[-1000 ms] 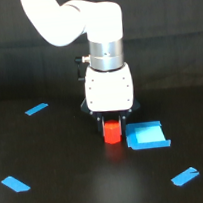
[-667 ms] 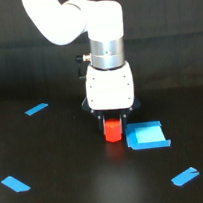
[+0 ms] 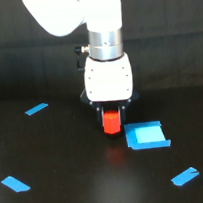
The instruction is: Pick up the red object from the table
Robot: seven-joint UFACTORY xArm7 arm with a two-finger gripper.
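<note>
The red object [image 3: 112,123] is a small orange-red block sitting between the dark fingers of my gripper [image 3: 112,120], right under the white wrist housing. The gripper is shut on it. The block hangs a little above the black table [image 3: 72,187], and a faint red reflection shows on the surface below it. The fingers are visible below the housing, one on each side of the block.
A flat blue square [image 3: 146,136] lies on the table just to the exterior view's right of the block. Blue tape strips lie at the back left [image 3: 36,109], front left [image 3: 15,184] and front right [image 3: 185,176].
The gripper and the red block have risen a little; the block's lower edge now sits higher, off the table. The blue pieces have not moved.
</note>
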